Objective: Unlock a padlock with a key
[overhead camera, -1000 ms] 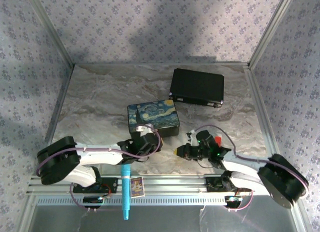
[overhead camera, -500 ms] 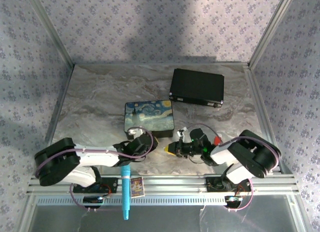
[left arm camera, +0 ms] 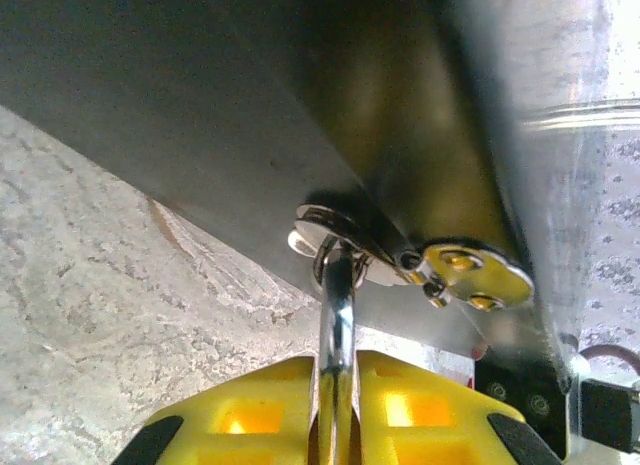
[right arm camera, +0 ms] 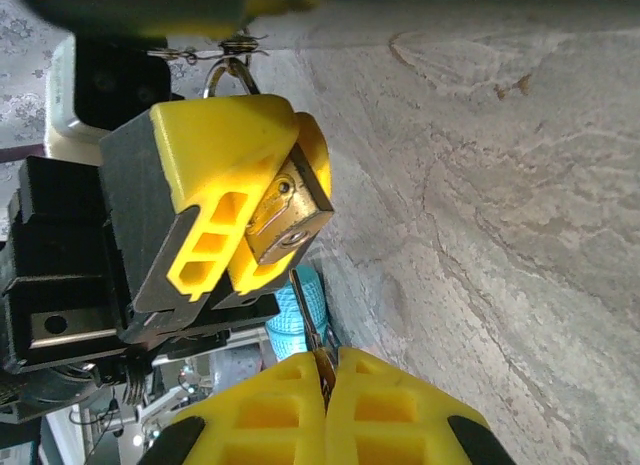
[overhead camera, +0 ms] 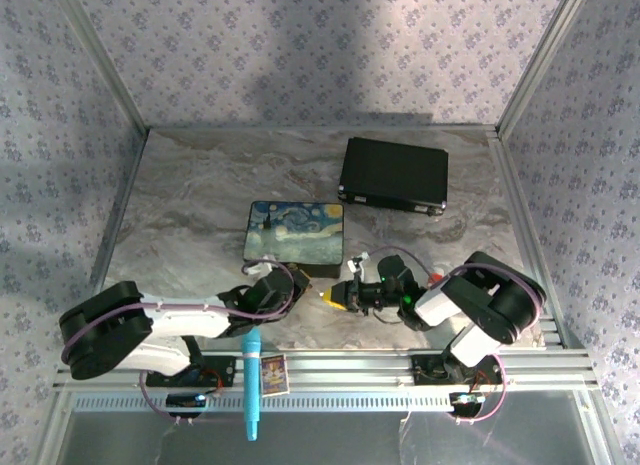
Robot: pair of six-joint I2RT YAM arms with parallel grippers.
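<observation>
Marbled grey tabletop (overhead camera: 200,195) lies between walls papered in a small floral print (overhead camera: 300,45), and two arms reach in from the near edge. Two cases lie on it. One is a flat black rectangular case (overhead camera: 392,173) at the far right. The other is a box with a swirling blue night-sky picture on its lid (overhead camera: 295,233), at the middle. On the rail by the arm bases lie one light-blue pen-like stick (overhead camera: 250,385) and one small printed card (overhead camera: 273,373).

One small brass padlock with a thin silver shackle (right arm camera: 287,213) hangs at the near front of the painted box, its shackle threaded through the box's metal hasp (left arm camera: 345,235). The left gripper (left arm camera: 338,375) has its yellow jaws pressed tight on the padlock. The left wrist view shows them squeezing the shackle, and the right wrist view shows the brass body clamped between them.

One thin silvery key (right arm camera: 308,330) stands pinched between the narrow yellow jaws of the right gripper (right arm camera: 327,380), just right of the padlock. Its tip is still just short of the brass body. It has not yet entered the keyhole.
</observation>
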